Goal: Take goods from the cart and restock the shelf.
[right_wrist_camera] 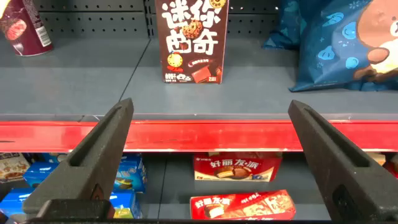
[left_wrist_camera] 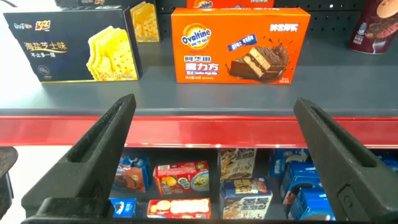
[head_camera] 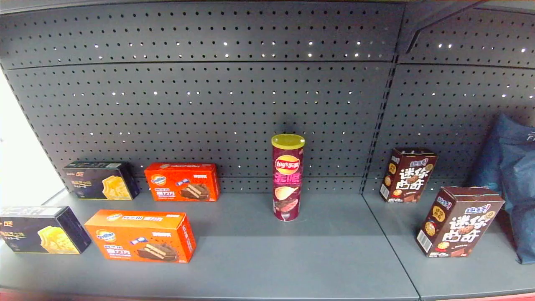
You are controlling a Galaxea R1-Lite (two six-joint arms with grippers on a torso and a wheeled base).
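The grey shelf [head_camera: 292, 259] carries a purple chips can [head_camera: 287, 177] standing upright in the middle. Two orange boxes [head_camera: 142, 236] and two black-and-yellow boxes [head_camera: 42, 230] lie to the left, and two brown cookie boxes [head_camera: 457, 221] stand to the right. My left gripper [left_wrist_camera: 214, 102] is open and holds nothing; it sits just in front of the shelf's red edge [left_wrist_camera: 199, 130], facing an orange box [left_wrist_camera: 239, 45]. My right gripper [right_wrist_camera: 210, 104] is open too, with nothing between its fingers, in front of a brown cookie box [right_wrist_camera: 191, 40].
A blue snack bag [head_camera: 512, 175] leans at the shelf's far right. A pegboard wall [head_camera: 209, 104] closes the back. Below the red edge, a lower shelf holds several packed goods [left_wrist_camera: 180, 177] and red boxes [right_wrist_camera: 236, 168]. Bare shelf lies around the can.
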